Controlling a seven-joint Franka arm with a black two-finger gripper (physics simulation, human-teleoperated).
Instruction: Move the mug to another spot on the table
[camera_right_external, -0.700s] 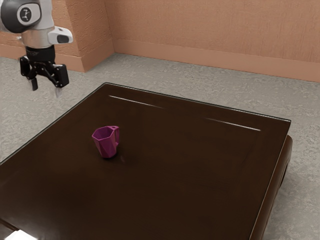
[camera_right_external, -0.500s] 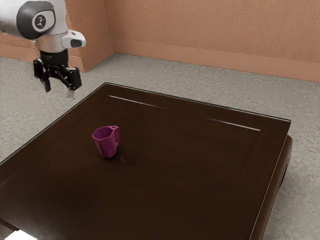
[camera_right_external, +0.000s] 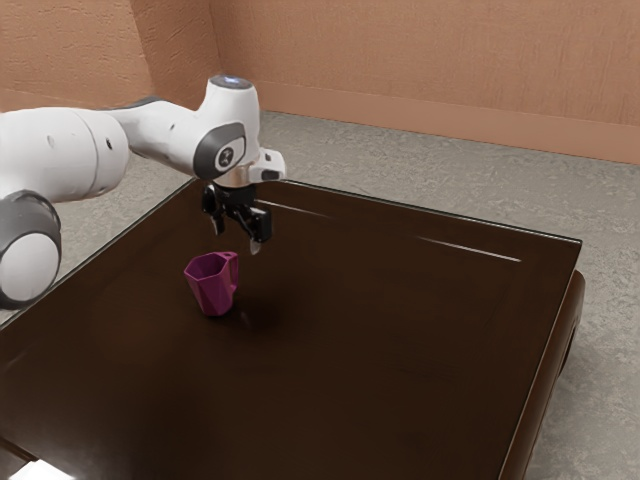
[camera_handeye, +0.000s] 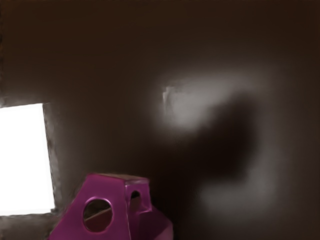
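Peach walls and grey carpet border the dark, glossy surface (camera_right_external: 400, 330). A purple mug (camera_right_external: 212, 283) stands upright on it, toward the exterior view's left, handle facing the far edge. My hand (camera_right_external: 235, 237) hangs just above the mug, fingers spread apart, gripping nothing.

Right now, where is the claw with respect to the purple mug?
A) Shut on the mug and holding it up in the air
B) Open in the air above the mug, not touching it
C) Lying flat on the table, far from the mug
B: in the exterior view the claw hangs open above the mug with a gap between them, and the mug stands upright on the table.
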